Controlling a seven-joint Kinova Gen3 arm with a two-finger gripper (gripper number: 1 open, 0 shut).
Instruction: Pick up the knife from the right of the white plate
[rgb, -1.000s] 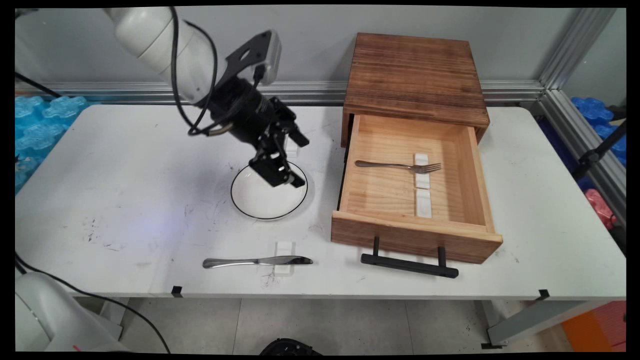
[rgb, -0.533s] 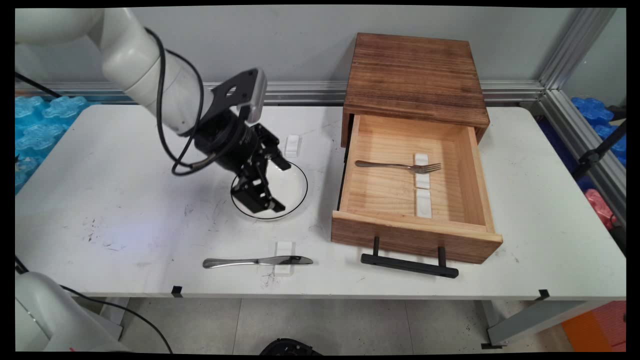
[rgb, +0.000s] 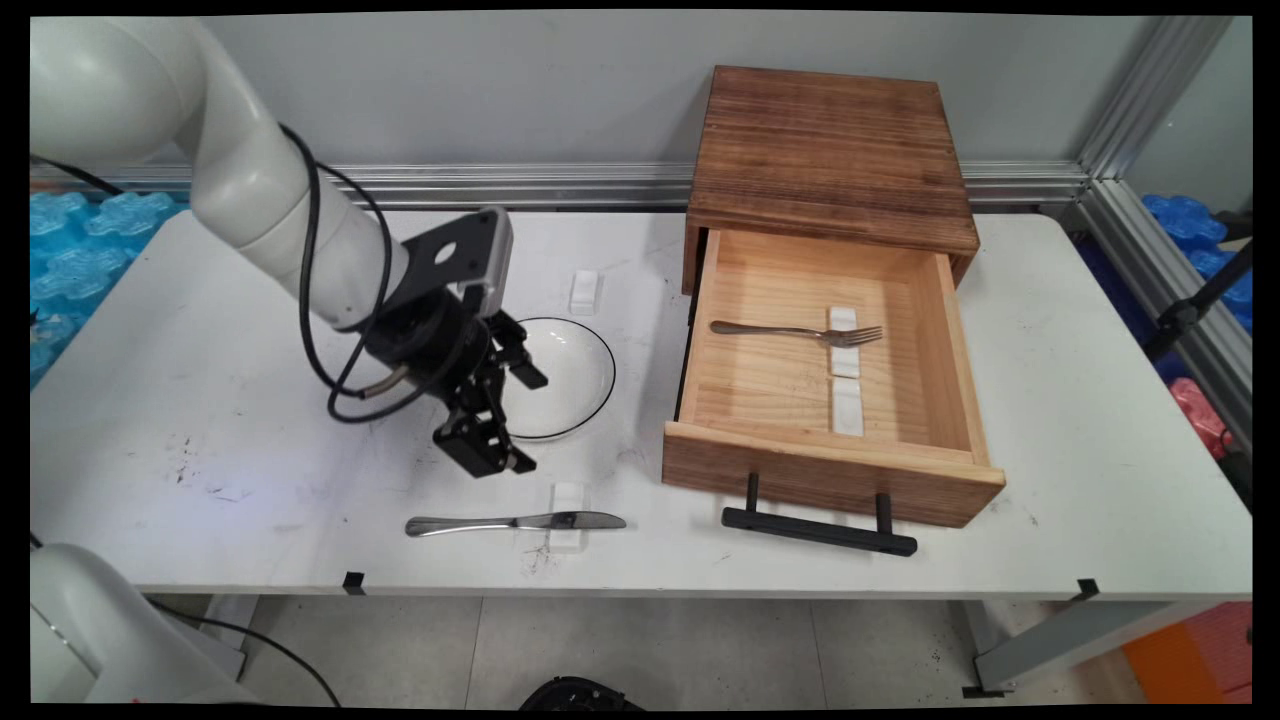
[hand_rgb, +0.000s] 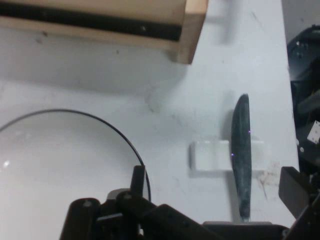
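Just below the claw (rgb: 530, 425), toward the table's near edge: a knife (rgb: 515, 522) lying flat, blade resting across a small white block (rgb: 567, 492), handle pointing away to the arm's side. Hangs low over the white table (rgb: 250, 330), tilted down, jaws spread wide, nothing between them and nothing held. Touches neither knife nor plate. Beside the claw, on the far side: a white plate (rgb: 575, 385) with a thin black rim, 1 finger overlapping its edge as seen from above. Through the hand camera: claw (hand_rgb: 215, 180) framing the block (hand_rgb: 212, 155) and the knife blade (hand_rgb: 241, 150), the blade nearer 1 finger than the other, the plate's rim (hand_rgb: 100, 120) by the opposite finger. Beyond the plate, well apart from the claw: a 2nd white block (rgb: 585, 291). Off to the side past the plate: a wooden drawer (rgb: 830, 470) pulled open from its cabinet (rgb: 830, 140), black handle (rgb: 818, 530) facing the near edge, a fork (rgb: 790, 329) inside, tines across 1 of 2 white blocks (rgb: 846, 405) on the drawer floor.
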